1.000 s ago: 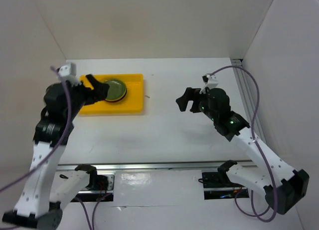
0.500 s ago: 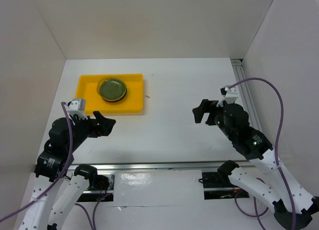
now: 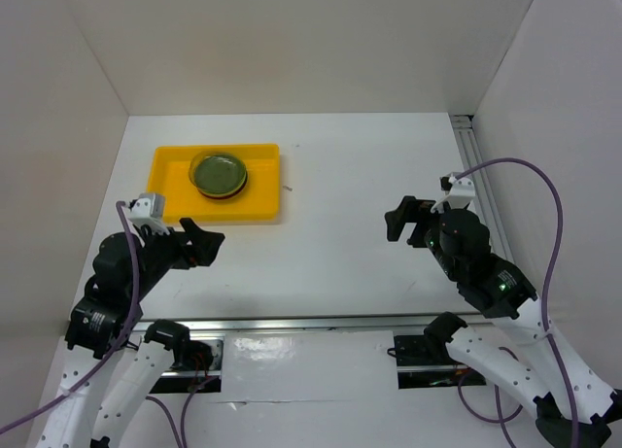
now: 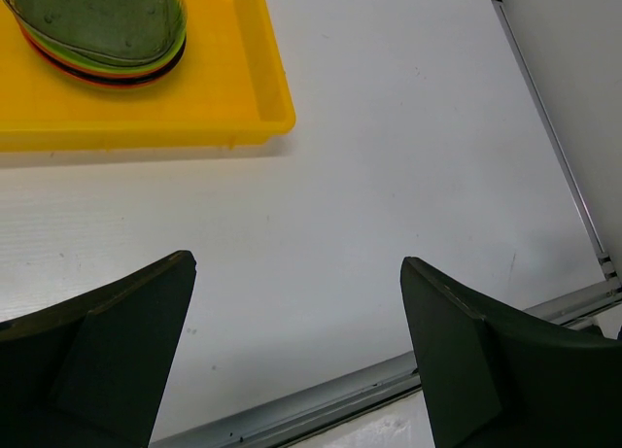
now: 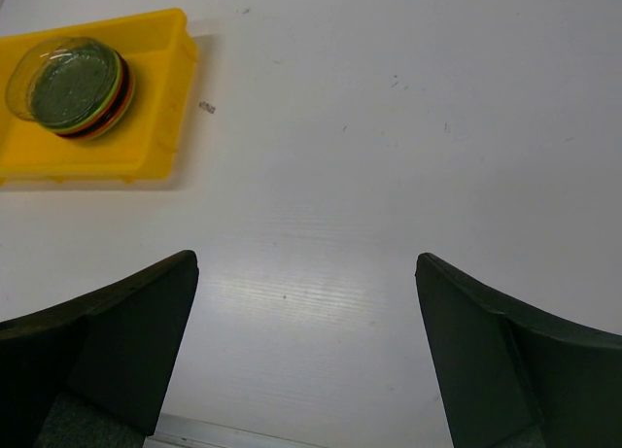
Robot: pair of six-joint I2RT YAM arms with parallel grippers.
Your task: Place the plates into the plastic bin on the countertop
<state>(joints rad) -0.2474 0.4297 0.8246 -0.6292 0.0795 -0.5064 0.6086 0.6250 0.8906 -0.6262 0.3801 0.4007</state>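
Plates (image 3: 218, 174): one stack, sitting inside the plastic bin (image 3: 262, 211), about mid-length and closer to its far rim. The top plate is clear and translucent. Under it, the wrist views show lime green, orange and black edges (image 4: 97, 25) (image 5: 73, 86). The number in the stack cannot be told.

Plastic bin: bright yellow, shallow and rimmed (image 4: 228, 93) (image 5: 155, 127). It lies flat on the far-left part of the countertop (image 3: 340, 224), near the left wall. A small grey fleck (image 3: 288, 188) (image 5: 206, 106) lies on the white surface just beside the bin's right end.

Left gripper (image 3: 206, 246): near the front edge, well apart from the bin, on the near side of its left half. Its fingers are spread wide with nothing between them, and bare countertop shows in the gap (image 4: 296, 263).

Right gripper (image 3: 394, 224): on the right side of the countertop, well apart from the bin and pointing toward it. It is also spread wide and holds nothing (image 5: 306, 260).

A metal rail (image 3: 321, 322) runs along the near edge.
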